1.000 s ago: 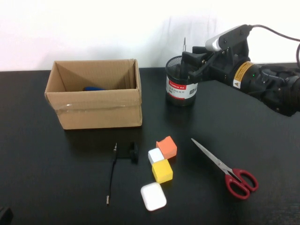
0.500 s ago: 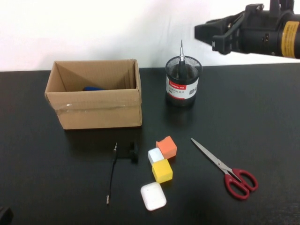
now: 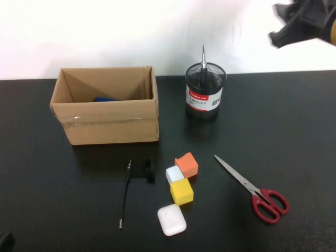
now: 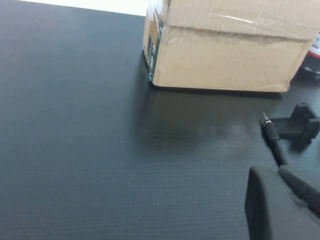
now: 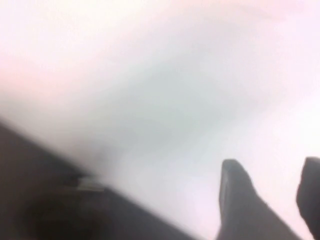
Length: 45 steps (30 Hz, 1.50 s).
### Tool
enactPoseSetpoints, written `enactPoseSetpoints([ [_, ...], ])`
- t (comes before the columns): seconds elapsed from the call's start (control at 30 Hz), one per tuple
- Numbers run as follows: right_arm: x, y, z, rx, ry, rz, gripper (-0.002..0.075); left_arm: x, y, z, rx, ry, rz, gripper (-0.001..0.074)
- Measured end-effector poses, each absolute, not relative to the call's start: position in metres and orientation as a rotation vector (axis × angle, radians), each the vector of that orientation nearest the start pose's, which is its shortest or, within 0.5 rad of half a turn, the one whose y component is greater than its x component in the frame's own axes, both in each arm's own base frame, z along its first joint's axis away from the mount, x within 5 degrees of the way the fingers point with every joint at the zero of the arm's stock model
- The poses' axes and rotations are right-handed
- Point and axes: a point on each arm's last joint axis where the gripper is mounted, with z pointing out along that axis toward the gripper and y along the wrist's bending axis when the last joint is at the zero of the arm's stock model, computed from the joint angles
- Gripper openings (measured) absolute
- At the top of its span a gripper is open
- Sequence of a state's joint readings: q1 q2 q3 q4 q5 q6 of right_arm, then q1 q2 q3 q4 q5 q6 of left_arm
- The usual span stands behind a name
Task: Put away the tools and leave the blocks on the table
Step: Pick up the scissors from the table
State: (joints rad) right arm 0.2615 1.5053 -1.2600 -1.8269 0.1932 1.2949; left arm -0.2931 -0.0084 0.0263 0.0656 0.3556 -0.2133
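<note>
The red-handled scissors lie flat on the black table at the front right. The pen-like tool stands in the black mesh cup, metal tip up. The thin black rod tool lies left of the blocks and shows in the left wrist view. The orange, white and yellow blocks sit together in the middle. My right gripper is high at the back right, open and empty. My left gripper is shut, low at the front left.
An open cardboard box stands at the back left with something blue inside; its side shows in the left wrist view. A white rounded case lies in front of the yellow block. A small black piece sits by the rod's end.
My right gripper has let go of the pen-like tool in the mesh cup and has risen up and to the right, away from the cup. Nothing else has moved.
</note>
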Motion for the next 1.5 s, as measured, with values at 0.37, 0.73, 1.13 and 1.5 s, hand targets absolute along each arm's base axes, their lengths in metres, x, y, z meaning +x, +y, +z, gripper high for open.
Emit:
enactPoseSetpoints([
  [0.37,0.333,0.066,0.311,-0.384,2.557,-0.349,0.0213,0.052,-0.013,0.173,0.116,1.863,-0.287,0.0004],
  [0.73,0.304,0.152,0.261,-0.775,2.622,0.076,0.0258,0.052,-0.013,0.173,0.116,1.863,-0.287,0.0004],
  [1.13,0.315,0.176,0.191,-1.04,2.718,0.049,0.0404,0.052,-0.013,0.173,0.116,1.862,-0.287,0.0004],
  [1.5,0.32,0.175,0.158,-1.109,2.809,-0.022,-0.0003,0.052,-0.013,0.173,0.116,1.862,-0.287,0.0004],
])
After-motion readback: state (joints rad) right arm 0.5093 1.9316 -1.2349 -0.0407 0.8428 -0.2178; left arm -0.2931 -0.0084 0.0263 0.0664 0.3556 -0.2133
